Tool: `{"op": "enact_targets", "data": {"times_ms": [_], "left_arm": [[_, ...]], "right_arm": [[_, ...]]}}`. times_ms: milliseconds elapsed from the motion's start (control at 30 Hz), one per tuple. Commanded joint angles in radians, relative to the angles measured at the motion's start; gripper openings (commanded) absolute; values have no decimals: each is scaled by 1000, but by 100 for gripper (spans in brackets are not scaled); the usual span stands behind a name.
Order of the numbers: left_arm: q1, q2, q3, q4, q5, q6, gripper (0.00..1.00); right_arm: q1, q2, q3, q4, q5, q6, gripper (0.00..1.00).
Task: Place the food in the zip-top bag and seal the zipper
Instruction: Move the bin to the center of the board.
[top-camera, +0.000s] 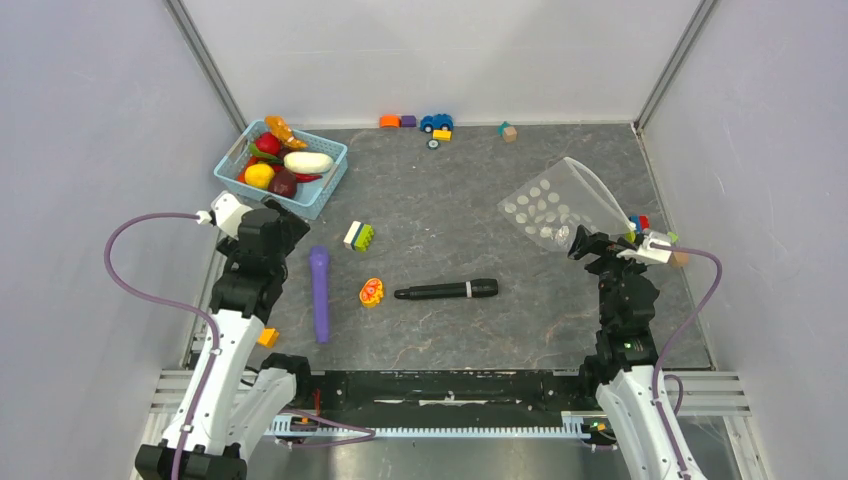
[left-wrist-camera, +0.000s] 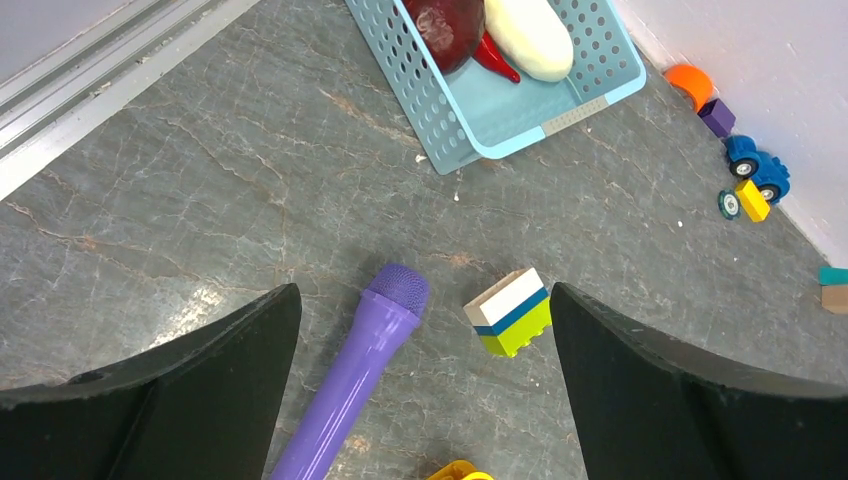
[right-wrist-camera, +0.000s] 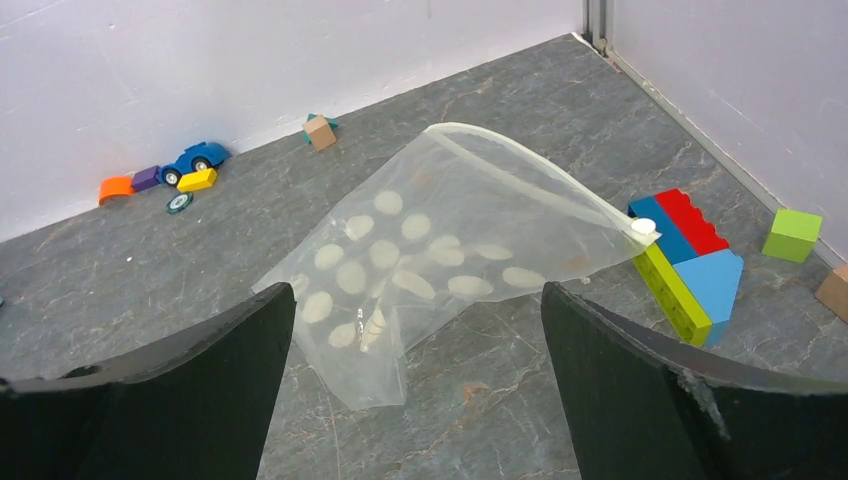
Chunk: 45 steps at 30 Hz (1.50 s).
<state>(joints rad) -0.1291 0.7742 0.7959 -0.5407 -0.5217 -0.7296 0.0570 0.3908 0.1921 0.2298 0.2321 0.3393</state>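
**Clear plastic on my right, food in the basket on my left**

My left hand (left-wrist-camera: 422, 292) hovers with its fingers spread wide and nothing between them. It is above the grey surface (top-camera: 480, 170), just in front of the light-blue basket (left-wrist-camera: 400, 70). All the food I can see lies in that basket. The white oblong (left-wrist-camera: 528, 35) and the maroon piece (left-wrist-camera: 445, 28) are at the near end with the red chili (left-wrist-camera: 495, 60) wedged between them. The yellow round (top-camera: 259, 175), the red apple (top-camera: 267, 143) and the orange carrot (top-camera: 280, 130) lie further in. Under my left hand lies a purple stick (left-wrist-camera: 350, 380), and just beside its head sits a white, blue and green block (left-wrist-camera: 510, 312).

My right hand (right-wrist-camera: 415, 295) is spread the same way and grips nothing. It looks down onto the zip-top bag (right-wrist-camera: 440, 250), which lies slumped on the surface at the right with no food inside. One corner of the bag is next to a stack of coloured blocks (right-wrist-camera: 690, 265). The zipper (right-wrist-camera: 540, 180) runs along the bag's raised far edge, and I cannot tell whether it is pressed together.
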Motion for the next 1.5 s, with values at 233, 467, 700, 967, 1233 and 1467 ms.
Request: {"op": "enact_targets", "data": {"times_ms": [233, 467, 700, 967, 1233, 1467], "left_arm": [[5, 38, -10, 123, 105, 28, 100], [4, 242, 75, 314, 187, 105, 100], [5, 724, 442, 221, 296, 328, 100], [16, 1141, 776, 140, 323, 536, 100], [23, 1286, 907, 109, 314, 617, 98], [22, 1387, 1006, 35, 370, 672, 68]], "right_arm": [[3, -85, -95, 142, -87, -38, 98], [3, -45, -88, 169, -217, -84, 98], [3, 19, -48, 118, -285, -104, 98], [1, 57, -33, 95, -287, -93, 98], [3, 37, -39, 100, -279, -105, 98], [3, 40, -23, 79, -276, -116, 98]]}}
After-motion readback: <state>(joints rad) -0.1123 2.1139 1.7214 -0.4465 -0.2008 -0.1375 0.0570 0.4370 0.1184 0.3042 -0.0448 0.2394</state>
